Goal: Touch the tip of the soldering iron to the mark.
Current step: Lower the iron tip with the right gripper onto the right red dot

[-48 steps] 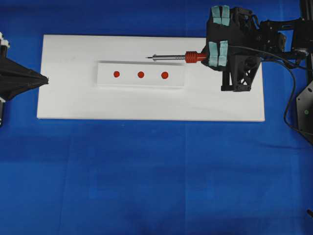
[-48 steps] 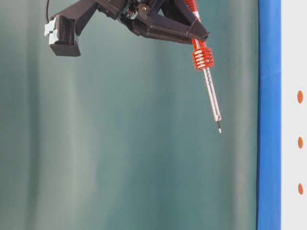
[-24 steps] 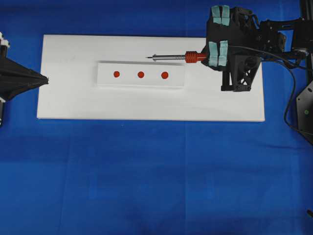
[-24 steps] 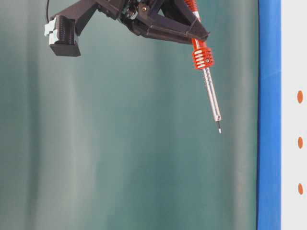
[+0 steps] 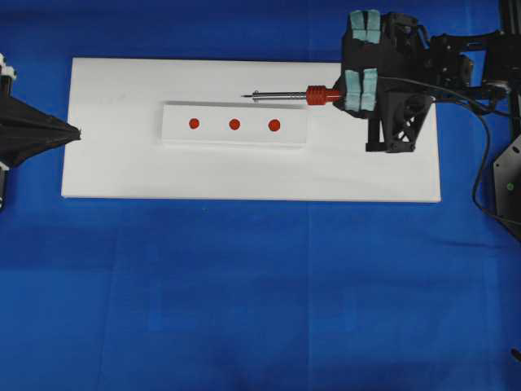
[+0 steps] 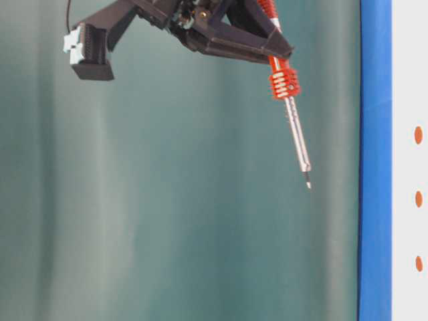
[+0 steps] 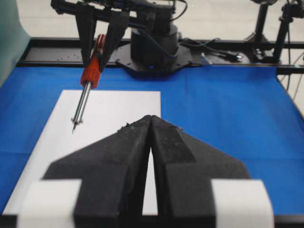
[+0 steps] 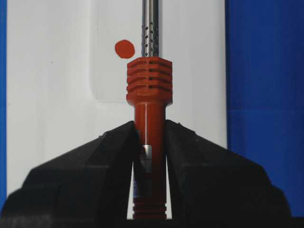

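Note:
The soldering iron (image 5: 285,95) has a red-orange ribbed handle and a silver shaft, and my right gripper (image 5: 348,94) is shut on the handle. It points left, and its dark tip (image 5: 244,96) hangs in the air behind the raised white strip (image 5: 234,137). Three red marks sit on that strip (image 5: 194,124) (image 5: 234,125) (image 5: 274,125). In the table-level view the tip (image 6: 308,185) is well clear of the board. The right wrist view shows the handle (image 8: 149,114) between the jaws and one mark (image 8: 125,49) left of the shaft. My left gripper (image 5: 77,133) rests shut at the board's left edge.
The white board (image 5: 122,171) lies on a blue cloth (image 5: 260,293). The iron's black cord (image 5: 480,155) trails down the right side past the arm's frame. From the left wrist view the right arm's base (image 7: 154,45) stands beyond the board's far end.
The iron has shifted very slightly, its tip edging closer to the board in the table-level view. The left gripper has not moved.

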`<state>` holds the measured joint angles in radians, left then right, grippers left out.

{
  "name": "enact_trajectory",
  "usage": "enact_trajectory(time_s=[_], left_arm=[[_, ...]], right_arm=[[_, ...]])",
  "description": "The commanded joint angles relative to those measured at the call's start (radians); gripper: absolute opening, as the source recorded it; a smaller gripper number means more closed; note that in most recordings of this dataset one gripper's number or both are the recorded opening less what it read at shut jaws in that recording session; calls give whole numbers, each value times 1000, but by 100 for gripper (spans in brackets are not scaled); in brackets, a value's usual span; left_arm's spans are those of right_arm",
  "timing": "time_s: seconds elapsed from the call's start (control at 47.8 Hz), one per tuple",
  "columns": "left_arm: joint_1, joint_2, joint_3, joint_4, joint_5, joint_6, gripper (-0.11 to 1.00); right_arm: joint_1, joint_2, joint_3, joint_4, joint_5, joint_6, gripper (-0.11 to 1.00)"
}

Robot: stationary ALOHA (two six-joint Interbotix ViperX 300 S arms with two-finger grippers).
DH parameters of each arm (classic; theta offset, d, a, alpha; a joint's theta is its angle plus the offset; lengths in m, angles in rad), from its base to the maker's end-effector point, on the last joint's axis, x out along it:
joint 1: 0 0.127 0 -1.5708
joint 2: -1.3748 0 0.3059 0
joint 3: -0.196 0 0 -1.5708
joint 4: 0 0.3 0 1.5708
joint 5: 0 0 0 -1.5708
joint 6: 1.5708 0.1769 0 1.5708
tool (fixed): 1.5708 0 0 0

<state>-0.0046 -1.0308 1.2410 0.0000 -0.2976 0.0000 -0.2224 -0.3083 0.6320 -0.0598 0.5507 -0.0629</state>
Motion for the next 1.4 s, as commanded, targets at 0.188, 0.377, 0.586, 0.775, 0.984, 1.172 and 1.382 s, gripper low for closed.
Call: enact_trajectory(time_s=[0.188, 0.377, 0.586, 0.775, 0.984, 1.172, 1.382], left_arm=[[-2, 3, -11, 3, -11, 0, 0], [-2, 3, -11, 3, -11, 0, 0], [0, 3, -11, 3, -11, 0, 0], [0, 3, -11, 3, -11, 0, 0], [0, 3, -11, 3, -11, 0, 0], [0, 3, -11, 3, -11, 2, 0], [0, 3, -11, 3, -11, 0, 0]], right_arm=[[2, 81, 0, 2, -57, 0, 6], [2, 141, 20, 3, -129, 0, 6], [0, 193, 38, 2, -179, 2, 6], [0, 225, 43, 3, -198, 2, 6], [0, 241, 41, 3, -198, 2, 6], [-2, 241, 41, 3, -198, 2, 6], [0, 241, 40, 3, -198, 2, 6]])
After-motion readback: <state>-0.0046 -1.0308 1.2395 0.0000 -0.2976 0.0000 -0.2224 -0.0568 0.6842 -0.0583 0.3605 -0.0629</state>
